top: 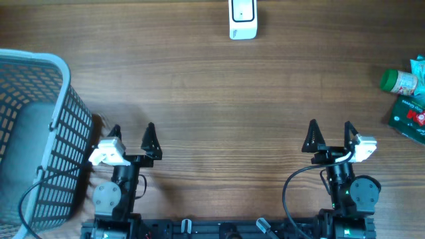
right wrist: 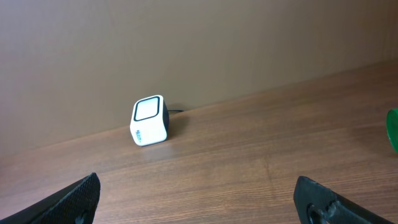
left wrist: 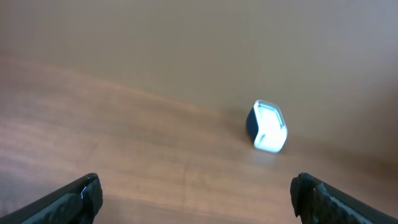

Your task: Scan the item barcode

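Hands I have: two, left hand [top: 132,133] and right hand [top: 330,129]
Scanners I see: one white scanner [top: 242,18]
Baskets: one grey basket [top: 73,133]
Bottles: one green-capped bottle [top: 398,81]
Packets: one dark green packet [top: 410,119]
Unclear items: one pale green thing [top: 418,66], cut off by the edge
Counters: one wooden counter [top: 219,99]

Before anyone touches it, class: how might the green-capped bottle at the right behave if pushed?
The green-capped bottle seems to lie on its side, so it would probably roll. It looks small and rigid, so likely light and stiff.

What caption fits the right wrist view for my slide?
Open, empty right hand facing the white scanner at the far side of the wooden table.
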`<state>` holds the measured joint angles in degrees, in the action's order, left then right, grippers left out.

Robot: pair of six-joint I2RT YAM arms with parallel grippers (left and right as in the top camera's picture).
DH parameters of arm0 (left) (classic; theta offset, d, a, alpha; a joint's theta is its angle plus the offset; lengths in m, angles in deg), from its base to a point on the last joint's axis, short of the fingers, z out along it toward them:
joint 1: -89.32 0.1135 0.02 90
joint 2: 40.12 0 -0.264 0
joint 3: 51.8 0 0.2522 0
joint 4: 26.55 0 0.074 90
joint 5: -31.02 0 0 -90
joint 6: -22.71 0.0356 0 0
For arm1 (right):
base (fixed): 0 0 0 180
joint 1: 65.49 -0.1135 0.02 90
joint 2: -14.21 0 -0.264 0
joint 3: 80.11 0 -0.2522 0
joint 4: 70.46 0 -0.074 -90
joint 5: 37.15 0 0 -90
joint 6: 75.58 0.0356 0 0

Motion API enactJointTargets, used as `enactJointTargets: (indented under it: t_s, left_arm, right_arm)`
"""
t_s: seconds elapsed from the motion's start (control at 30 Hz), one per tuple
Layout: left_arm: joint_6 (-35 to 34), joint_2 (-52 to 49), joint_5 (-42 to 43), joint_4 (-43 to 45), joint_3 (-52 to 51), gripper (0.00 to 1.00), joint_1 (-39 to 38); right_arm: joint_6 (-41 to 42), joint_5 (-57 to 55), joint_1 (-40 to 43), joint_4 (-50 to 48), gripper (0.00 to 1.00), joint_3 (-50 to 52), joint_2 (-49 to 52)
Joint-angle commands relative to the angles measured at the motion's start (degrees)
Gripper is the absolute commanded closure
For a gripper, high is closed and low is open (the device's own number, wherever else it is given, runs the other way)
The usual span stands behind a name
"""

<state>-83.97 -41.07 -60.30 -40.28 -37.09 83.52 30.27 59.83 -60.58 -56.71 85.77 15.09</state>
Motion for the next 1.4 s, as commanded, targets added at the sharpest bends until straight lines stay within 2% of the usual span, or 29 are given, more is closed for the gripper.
enactJointTargets:
  t_s: [0.0, 1.37]
  left_arm:
    - [4.7, 0.8, 2.0, -4.6, -0.6, 0.0, 0.5]
    - [5.8, 0.7, 2.3, -4.4, -0.6, 0.0, 0.5]
  right_arm:
    - [0.8, -1.0, -0.3, -0.3, 0.0, 0.1, -0.5]
    - [0.8, -1.0, -0.3, -0.3, 0.0, 0.1, -0.5]
